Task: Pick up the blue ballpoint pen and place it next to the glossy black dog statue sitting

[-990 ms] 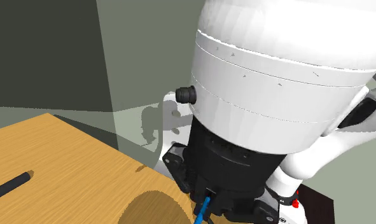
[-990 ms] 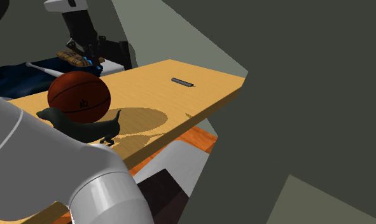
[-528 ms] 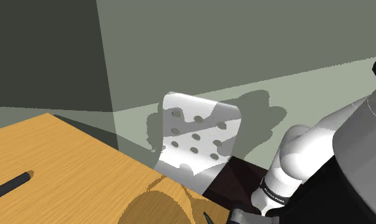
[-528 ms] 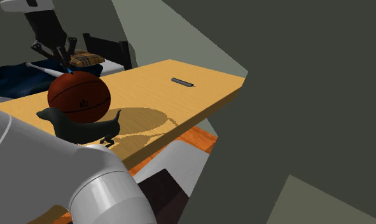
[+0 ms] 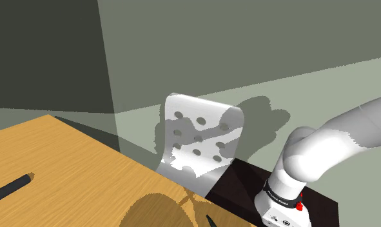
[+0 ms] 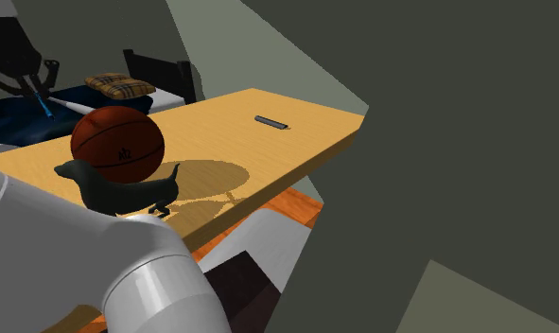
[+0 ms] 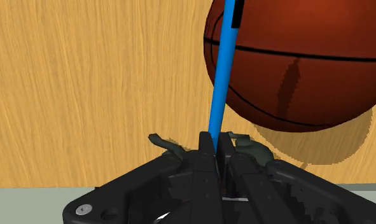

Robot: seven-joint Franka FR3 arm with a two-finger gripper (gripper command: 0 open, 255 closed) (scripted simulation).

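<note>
Plainly the claw [image 7: 215,147] is clamped on the blue pen [image 7: 221,76], its fingers pinched near one end so that most of the barrel juts out ahead of them. In the second exterior view the claw hangs high, carrying the pen well clear of the table [image 6: 296,118]. Beyond the pen's tip lies a reddish-brown basketball [image 7: 301,57], and just beside the ball stands the black dog statue [image 6: 116,192]. I judge the pen light, stiff and slick. Held by its end it may swivel, so a grip nearer mid-barrel would be steadier, and it could roll once laid down.
</note>
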